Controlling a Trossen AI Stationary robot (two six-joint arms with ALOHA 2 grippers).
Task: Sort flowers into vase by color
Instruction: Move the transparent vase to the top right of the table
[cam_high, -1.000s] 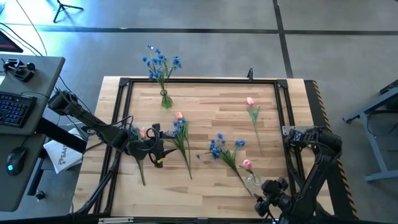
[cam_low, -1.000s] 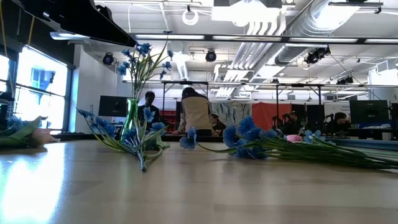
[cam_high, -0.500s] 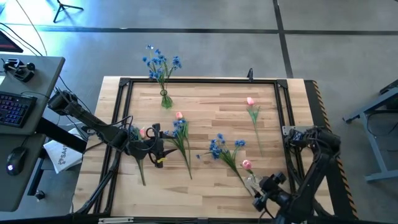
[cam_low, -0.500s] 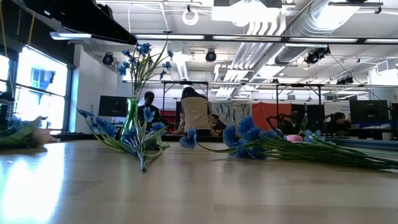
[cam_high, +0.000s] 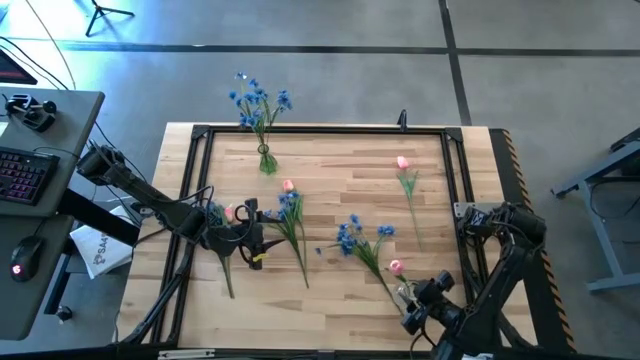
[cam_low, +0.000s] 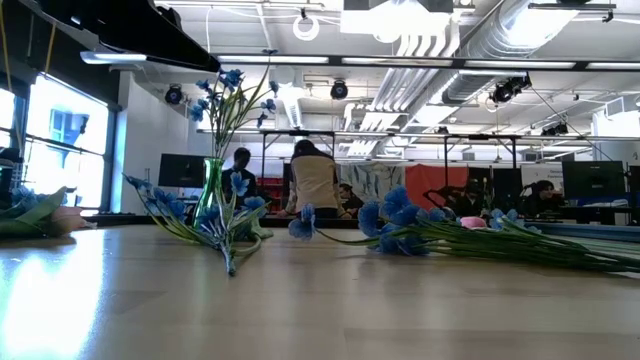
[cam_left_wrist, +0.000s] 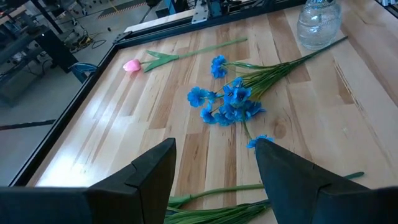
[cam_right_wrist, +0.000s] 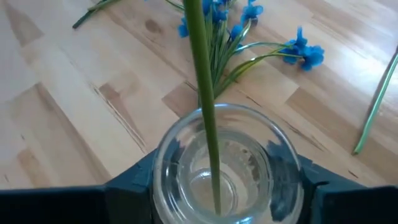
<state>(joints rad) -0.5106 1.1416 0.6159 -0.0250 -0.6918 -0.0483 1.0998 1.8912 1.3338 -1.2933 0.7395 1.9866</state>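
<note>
I see two dark arms built of jointed tubular links. The left arm (cam_high: 150, 205) runs slim and matte black, with a small yellow mark near its gripper (cam_high: 252, 238). The right arm (cam_high: 505, 262) shows bulkier black joint housings. Wrist views show broad, flat, black fingers (cam_left_wrist: 291, 177).

Blue blossoms (cam_left_wrist: 227, 102), pink bud (cam_left_wrist: 131, 65) — green stems; clear, perhaps glass, vase (cam_right_wrist: 224, 168).

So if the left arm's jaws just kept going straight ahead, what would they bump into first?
Probably the bunch of small blue artificial blossoms lying flat on the wooden table ahead of the left gripper. The clear glass vase stands farther off; depth is uncertain.
</note>
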